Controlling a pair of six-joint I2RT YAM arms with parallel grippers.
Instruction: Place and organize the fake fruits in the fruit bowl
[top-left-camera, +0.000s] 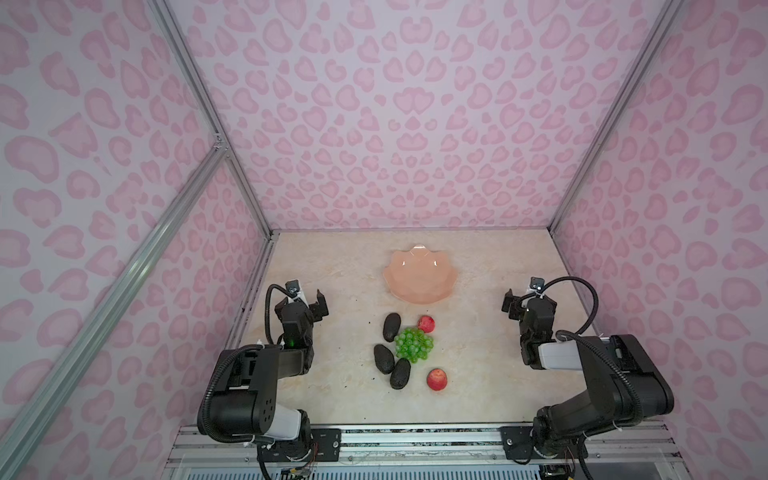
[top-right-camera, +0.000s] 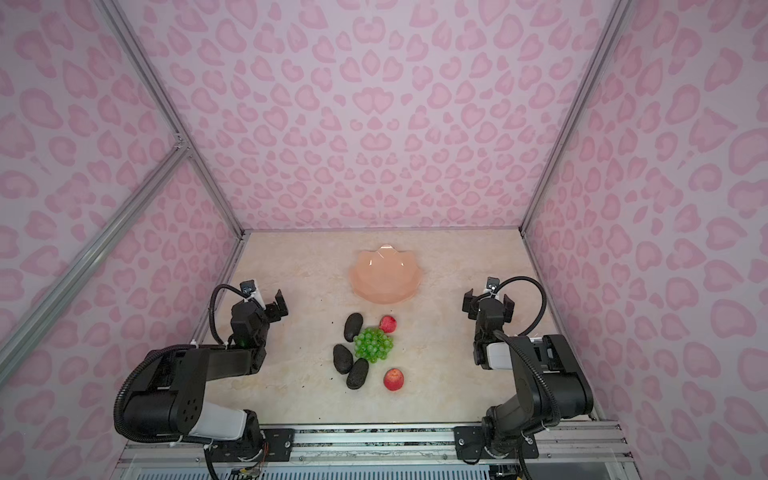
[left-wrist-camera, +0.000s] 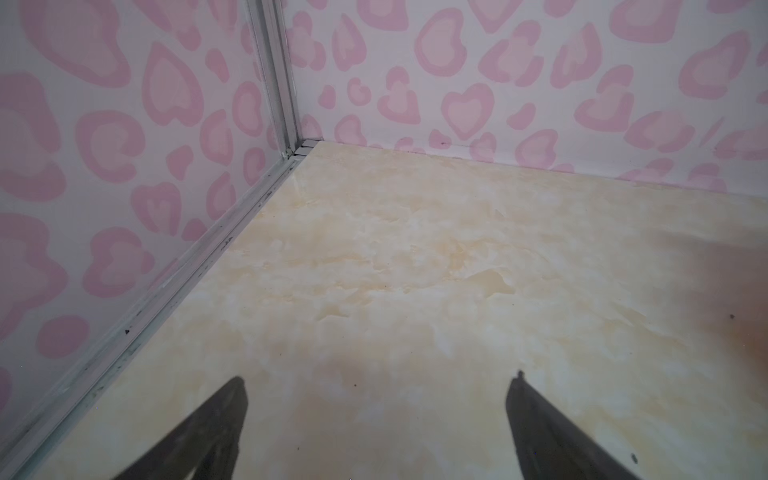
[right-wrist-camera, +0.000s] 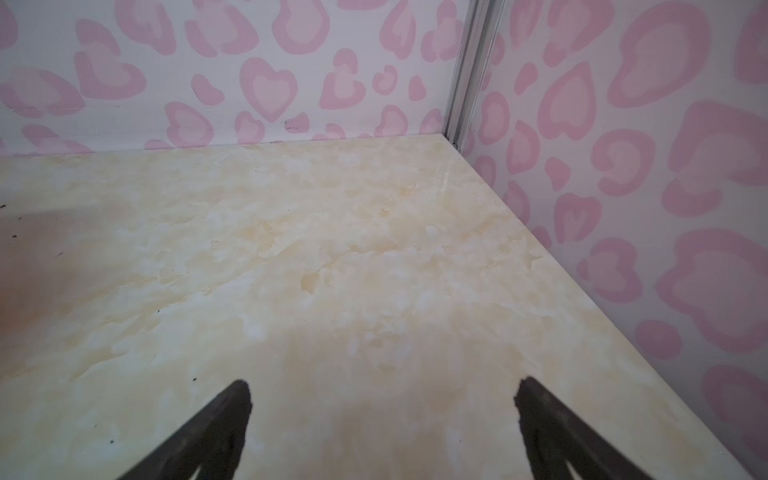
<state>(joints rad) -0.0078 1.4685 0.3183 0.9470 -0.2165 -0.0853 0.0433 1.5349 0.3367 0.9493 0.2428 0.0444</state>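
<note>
The peach-pink fruit bowl (top-left-camera: 419, 276) (top-right-camera: 384, 274) sits empty at the table's middle back. In front of it the fake fruits lie clustered on the table. Green grapes (top-left-camera: 413, 344) (top-right-camera: 372, 344) are in the centre, with three dark avocados (top-left-camera: 391, 327) (top-left-camera: 383, 358) (top-left-camera: 400, 373) on their left. One red apple (top-left-camera: 426, 323) touches the grapes' far side and another (top-left-camera: 436, 379) lies nearer the front. My left gripper (top-left-camera: 307, 297) (left-wrist-camera: 376, 386) is open and empty, left of the fruits. My right gripper (top-left-camera: 528, 297) (right-wrist-camera: 382, 388) is open and empty on the right. Both wrist views show bare table.
Pink heart-patterned walls enclose the marble-look table (top-left-camera: 478, 374) on three sides, with aluminium posts at the back corners (left-wrist-camera: 286, 124) (right-wrist-camera: 461, 104). A metal rail (top-left-camera: 415, 440) carrying both arm bases runs along the front edge. Small dark specks dot the table.
</note>
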